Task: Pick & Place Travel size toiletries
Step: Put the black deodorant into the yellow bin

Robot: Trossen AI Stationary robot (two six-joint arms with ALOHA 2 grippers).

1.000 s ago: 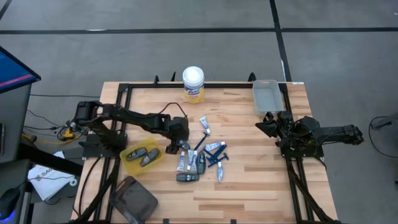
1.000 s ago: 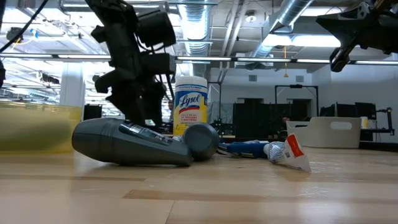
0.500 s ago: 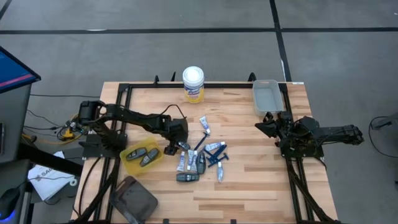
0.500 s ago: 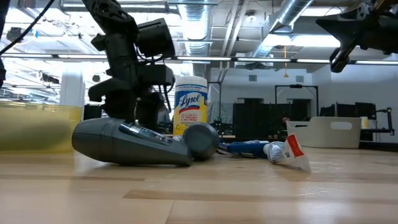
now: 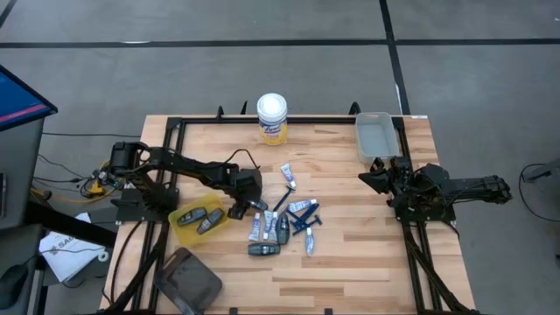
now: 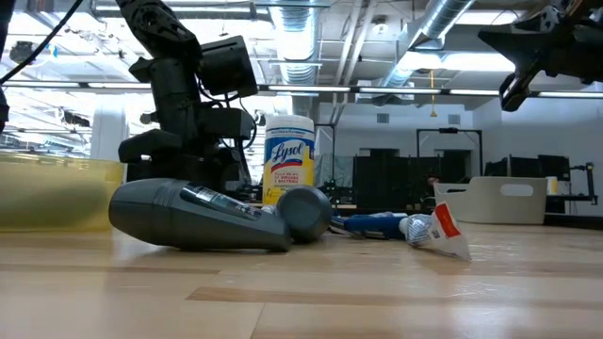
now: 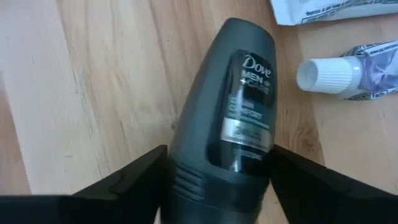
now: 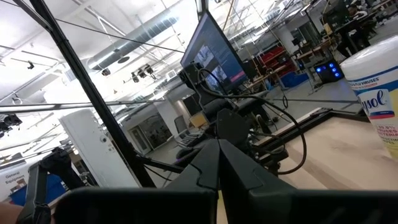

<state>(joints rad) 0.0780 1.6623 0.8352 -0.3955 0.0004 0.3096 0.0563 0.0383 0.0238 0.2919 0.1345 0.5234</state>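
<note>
Left gripper (image 5: 248,206): down at the near-left edge of the toiletry pile, its fingers (image 7: 127,180) straddling a dark grey deodorant stick (image 7: 227,134); jaws spread either side of the body, whether they touch it yet I cannot tell.
Right gripper (image 5: 374,178): fingers pressed together, holding nothing, parked well to the right, near the grey bin (image 5: 374,136).
Target item: the stick lies flat on the table (image 5: 350,254), rounded end pointing away from the wrist, label up. A white tube (image 7: 348,70) sits just beside it.
Other toiletries: white tubes, blue razors (image 5: 302,220) and two more grey sticks (image 5: 263,249) scattered mid-table.
Already sorted: two grey sticks lie in the yellow tray (image 5: 182,232) at the left.
Handling, judged: hard plastic shell, stiff, fairly light; smooth and curved, so likely to slip or roll out under a squeeze.
Best hold, judged: across the wide middle of the body, where the sides run nearly parallel, not on the tapered cap end.
Risk: closing jaws could nudge the neighbouring tube.
</note>
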